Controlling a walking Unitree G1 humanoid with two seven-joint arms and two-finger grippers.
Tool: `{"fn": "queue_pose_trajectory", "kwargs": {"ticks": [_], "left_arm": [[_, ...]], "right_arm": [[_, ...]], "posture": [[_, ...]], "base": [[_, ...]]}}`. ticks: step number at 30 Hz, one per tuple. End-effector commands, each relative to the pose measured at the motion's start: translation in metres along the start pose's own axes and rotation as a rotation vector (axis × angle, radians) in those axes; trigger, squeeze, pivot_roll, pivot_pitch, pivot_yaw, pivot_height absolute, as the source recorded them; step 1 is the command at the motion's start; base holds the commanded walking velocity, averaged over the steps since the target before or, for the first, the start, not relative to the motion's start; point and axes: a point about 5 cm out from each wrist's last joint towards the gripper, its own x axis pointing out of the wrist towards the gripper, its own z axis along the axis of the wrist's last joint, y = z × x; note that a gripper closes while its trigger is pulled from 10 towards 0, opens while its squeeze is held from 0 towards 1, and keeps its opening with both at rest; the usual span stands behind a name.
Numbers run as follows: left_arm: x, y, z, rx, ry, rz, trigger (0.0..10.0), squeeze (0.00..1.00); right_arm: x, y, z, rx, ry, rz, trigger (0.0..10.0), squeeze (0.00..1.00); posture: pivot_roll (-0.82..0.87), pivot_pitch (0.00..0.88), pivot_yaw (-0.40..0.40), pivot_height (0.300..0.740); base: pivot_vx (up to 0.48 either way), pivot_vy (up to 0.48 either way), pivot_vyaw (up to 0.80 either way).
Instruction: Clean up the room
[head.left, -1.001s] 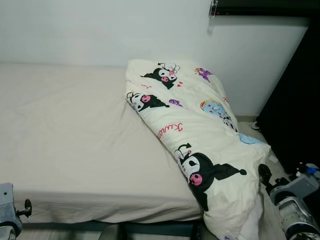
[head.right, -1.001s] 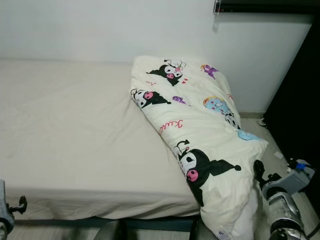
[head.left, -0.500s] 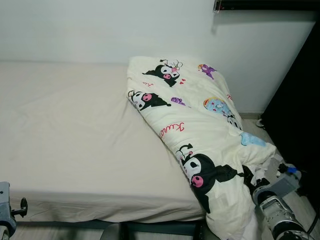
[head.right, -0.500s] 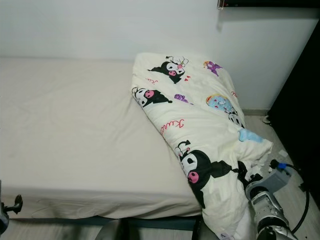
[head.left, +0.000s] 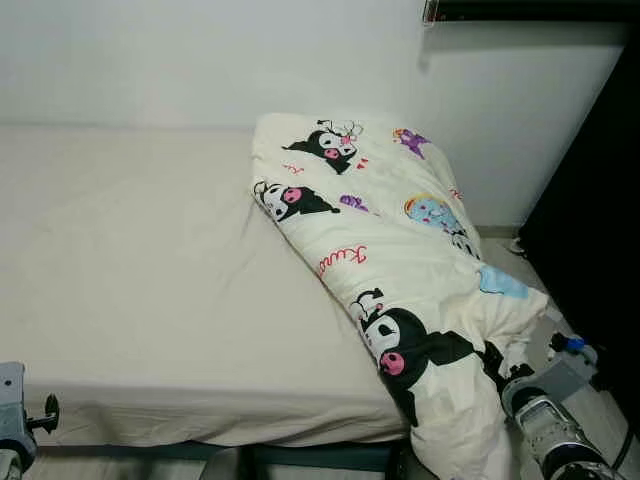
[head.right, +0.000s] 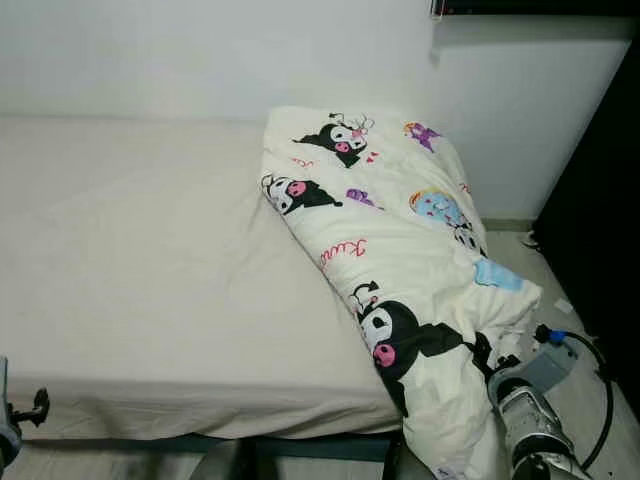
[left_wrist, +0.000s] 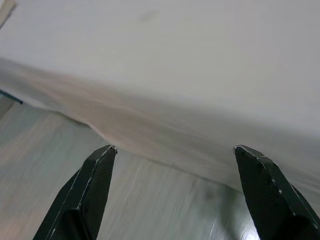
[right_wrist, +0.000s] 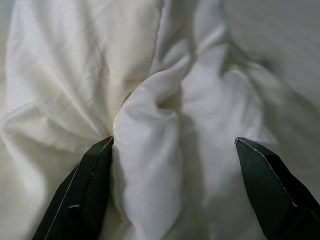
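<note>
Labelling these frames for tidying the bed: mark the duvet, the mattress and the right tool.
duvet (head.left: 400, 250), left eye view, on the cream middle near the red lettering.
mattress (head.left: 150, 280), left eye view, on the bare sheet.
right tool (right_wrist: 172, 150), right wrist view, midway between the open fingertips, over a duvet fold.

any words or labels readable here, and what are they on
"Kuromi", roughly: pink cursive script on the cartoon-print duvet, slanted; the first letters look like "Kur", the rest is too small to be sure.
Small pink marks beside the upper cartoon figures on the duvet: too small to read.
Bed sheet and wall: no text.
</note>
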Motion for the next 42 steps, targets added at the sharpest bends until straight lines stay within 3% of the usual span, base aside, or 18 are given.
{"fn": "queue_pose_trajectory", "kwargs": {"ticks": [1,7,20,21,22,23,38,42], "left_arm": [[-0.004,-0.004,-0.012,0.007,0.051,-0.015,10.0,0.0],[-0.006,-0.005,-0.016,0.008,0.069,-0.015,10.0,0.0],[-0.012,-0.01,-0.026,-0.009,0.09,-0.011,10.0,0.0],[-0.012,-0.01,-0.027,-0.01,0.092,-0.01,10.0,0.0],[-0.012,-0.01,-0.027,-0.01,0.092,-0.01,10.0,0.0],[-0.012,-0.009,-0.028,-0.011,0.094,-0.009,10.0,0.0],[-0.01,-0.016,-0.024,-0.024,0.083,-0.018,10.0,0.0],[-0.01,-0.019,-0.025,-0.027,0.083,-0.027,10.0,0.0]], "right_arm": [[-0.005,-0.013,-0.011,-0.04,0.053,-0.082,10.0,0.0],[-0.007,-0.021,-0.016,-0.077,0.064,-0.147,10.0,0.0],[-0.006,-0.017,-0.014,-0.036,0.043,-0.138,10.0,0.0],[-0.006,-0.017,-0.015,-0.027,0.042,-0.139,3.2,0.0],[-0.006,-0.017,-0.015,-0.027,0.042,-0.139,3.2,0.0],[-0.006,-0.017,-0.015,-0.021,0.042,-0.14,0.0,0.0],[-0.004,-0.011,-0.011,0.017,0.016,-0.084,0.0,0.0],[-0.003,-0.005,-0.012,-0.014,0.024,-0.037,0.0,0.0]], "posture": [[0.17,0.062,-0.015,0.575],[0.19,0.029,-0.023,0.575],[0.2,0.022,-0.041,0.575],[0.2,0.025,-0.041,0.575],[0.2,0.025,-0.041,0.575],[0.2,0.025,-0.041,0.575],[0.19,0.03,-0.045,0.575],[0.19,0.031,-0.047,0.575]], "base": [[0.0,0.0,0.0],[0.0,0.0,0.0],[0.0,0.0,0.0],[0.0,0.0,0.0],[0.0,0.0,0.0],[0.0,0.0,0.0],[0.0,0.0,0.0],[0.0,0.0,0.0]]}}
